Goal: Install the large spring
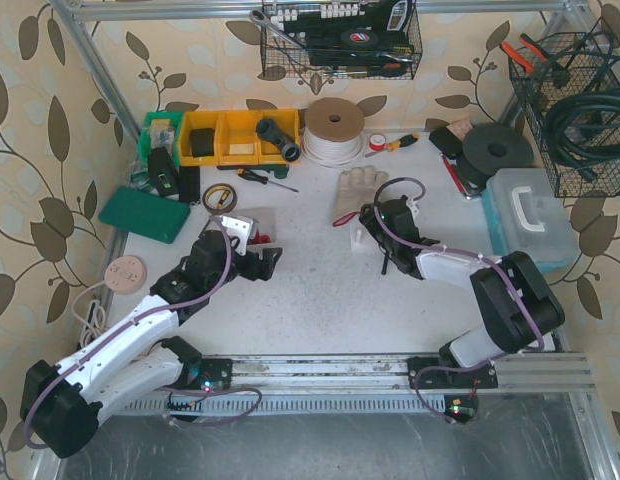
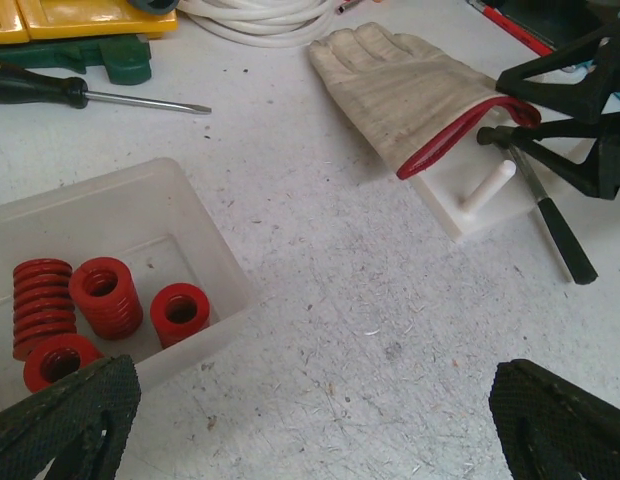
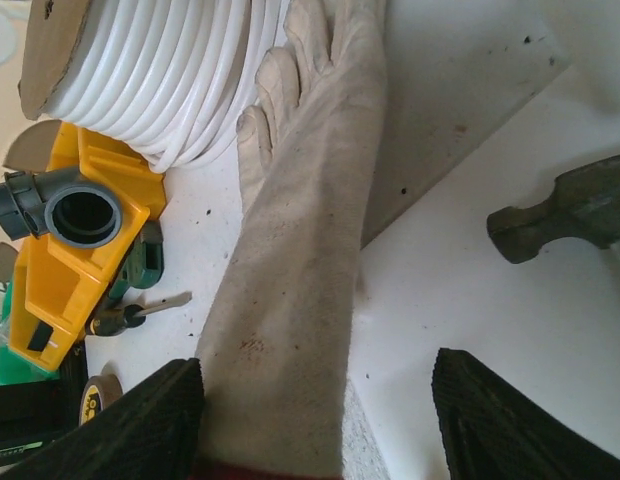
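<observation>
Several red springs (image 2: 105, 296) lie in a clear plastic bin (image 2: 195, 215), also in the top view (image 1: 258, 226); the taller coils stand at its left. My left gripper (image 2: 310, 430) (image 1: 262, 262) is open and empty, well above the table just right of the bin. The white base plate with an upright peg (image 2: 487, 187) sits farther right, partly under a work glove's cuff (image 2: 410, 90). My right gripper (image 3: 320, 420) is open over the glove (image 3: 290, 290) and base plate (image 3: 470, 320), holding nothing; it shows in the top view (image 1: 373, 222).
A hammer (image 2: 555, 225) lies by the base plate, its head in the right wrist view (image 3: 570, 212). A screwdriver (image 2: 80, 93), yellow bins (image 1: 235, 135), a white hose coil (image 1: 335, 130), a green case (image 1: 145, 213) and a clear toolbox (image 1: 530, 215) ring the work area.
</observation>
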Tool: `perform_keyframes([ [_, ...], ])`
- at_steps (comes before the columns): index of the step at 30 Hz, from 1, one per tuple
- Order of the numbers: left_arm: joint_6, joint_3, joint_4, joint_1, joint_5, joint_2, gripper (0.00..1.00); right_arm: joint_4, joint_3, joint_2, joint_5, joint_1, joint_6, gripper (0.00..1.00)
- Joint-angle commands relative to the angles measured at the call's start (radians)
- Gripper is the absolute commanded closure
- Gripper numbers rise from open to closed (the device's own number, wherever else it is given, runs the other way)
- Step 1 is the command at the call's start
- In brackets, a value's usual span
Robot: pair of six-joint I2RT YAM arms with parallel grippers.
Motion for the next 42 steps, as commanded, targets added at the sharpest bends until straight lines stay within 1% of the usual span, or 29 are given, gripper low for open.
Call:
perform_keyframes([
  [1,0.030,0.014,0.048,-0.006,-0.009,0.004,0.02,0.119,0.028,0.058,-0.023,-0.003,0.050,0.37],
  [4,0.030,0.016,0.039,-0.007,-0.021,0.006,0.02,0.159,0.030,0.076,-0.015,-0.002,0.051,0.45],
  [7,0.021,0.014,0.035,-0.007,-0.029,0.000,0.02,0.161,0.040,0.061,0.002,-0.008,0.034,0.61],
  [9,0.020,0.012,0.034,-0.007,-0.026,-0.008,0.02,0.148,0.055,0.045,0.020,-0.012,0.010,0.74],
  [10,0.019,0.007,0.040,-0.007,-0.027,-0.012,0.02,0.141,0.066,0.039,0.032,-0.014,-0.006,0.83],
  [11,0.019,0.002,0.045,-0.007,-0.034,-0.016,0.02,0.139,0.076,0.036,0.038,-0.017,-0.021,0.94],
  [12,0.019,0.001,0.042,-0.007,-0.043,-0.015,0.02,0.138,0.087,0.035,0.036,-0.025,-0.028,1.00],
  [14,0.020,0.009,0.027,-0.007,-0.062,-0.003,0.02,0.168,0.099,0.040,0.020,-0.046,-0.030,1.00],
  [17,0.026,0.021,0.015,-0.007,-0.055,0.009,0.02,0.224,0.131,0.041,-0.002,-0.076,-0.089,1.00],
  [21,0.026,0.016,0.019,-0.007,-0.058,0.000,0.02,0.156,0.245,0.038,-0.016,-0.121,-0.214,1.00],
  [25,0.026,0.016,0.011,-0.007,-0.060,-0.011,0.02,0.108,0.329,0.039,-0.018,-0.204,-0.257,1.00],
  [29,0.028,0.010,0.012,-0.008,-0.058,-0.031,0.02,0.050,0.440,0.064,0.013,-0.260,-0.369,1.00],
  [33,0.037,0.008,0.007,-0.008,-0.072,-0.041,0.02,0.061,0.490,0.138,0.039,-0.295,-0.428,1.00],
  [36,0.038,0.005,0.009,-0.008,-0.075,-0.040,0.02,0.070,0.513,0.223,0.063,-0.311,-0.450,1.00],
  [38,0.038,0.003,0.015,-0.008,-0.071,-0.037,0.02,0.048,0.539,0.284,0.080,-0.312,-0.481,1.00],
  [42,0.040,0.012,0.011,-0.011,-0.053,-0.027,0.03,-0.034,0.594,0.380,0.013,-0.315,-0.477,1.00],
])
